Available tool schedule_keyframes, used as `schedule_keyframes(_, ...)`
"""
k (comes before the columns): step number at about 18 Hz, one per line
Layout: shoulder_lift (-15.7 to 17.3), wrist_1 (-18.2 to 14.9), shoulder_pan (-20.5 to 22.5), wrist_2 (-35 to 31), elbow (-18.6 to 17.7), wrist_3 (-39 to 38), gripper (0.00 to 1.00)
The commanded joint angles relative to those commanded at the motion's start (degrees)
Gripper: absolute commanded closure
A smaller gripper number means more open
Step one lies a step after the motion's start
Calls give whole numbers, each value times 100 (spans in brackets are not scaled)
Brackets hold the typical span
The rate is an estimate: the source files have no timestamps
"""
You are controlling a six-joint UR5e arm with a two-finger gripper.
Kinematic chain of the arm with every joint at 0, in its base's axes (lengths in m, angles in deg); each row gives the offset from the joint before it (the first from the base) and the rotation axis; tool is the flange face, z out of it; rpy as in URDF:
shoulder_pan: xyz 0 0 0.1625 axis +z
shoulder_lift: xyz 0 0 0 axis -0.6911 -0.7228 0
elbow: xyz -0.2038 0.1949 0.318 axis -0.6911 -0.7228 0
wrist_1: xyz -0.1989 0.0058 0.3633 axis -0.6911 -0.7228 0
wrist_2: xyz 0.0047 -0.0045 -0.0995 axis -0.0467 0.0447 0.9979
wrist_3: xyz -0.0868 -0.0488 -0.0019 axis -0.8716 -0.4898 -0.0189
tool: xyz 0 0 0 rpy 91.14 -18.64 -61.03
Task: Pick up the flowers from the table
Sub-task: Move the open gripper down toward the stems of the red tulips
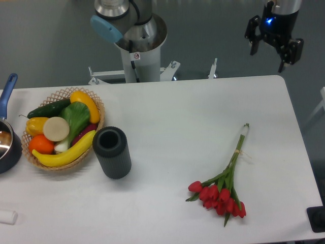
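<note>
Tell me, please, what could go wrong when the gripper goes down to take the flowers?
The stems of the flowers are thin and lie flat on the table, so the open gripper may close above them or scrape the tabletop. Gripping the red heads instead could crush them. The bunch lies near the table's edge and might be pushed off.

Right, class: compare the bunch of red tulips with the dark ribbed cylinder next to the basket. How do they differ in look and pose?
The flowers lie flat on the table; the dark cylinder stands upright with its open top showing. The flowers are red with thin green stems; the cylinder is dark grey and ribbed. The flowers lie alone at the right; the cylinder stands beside the basket at the left. Both rest untouched on the table.
</note>
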Motion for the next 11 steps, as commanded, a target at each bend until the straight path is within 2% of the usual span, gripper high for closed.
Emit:
schedule_keyframes(6,0,53,-44,17,-88,-97,0)
schedule_keyframes(9,0,202,-53,368,-228,-771,0)
schedule_keyframes(11,0,325,-70,378,-351,-1062,0)
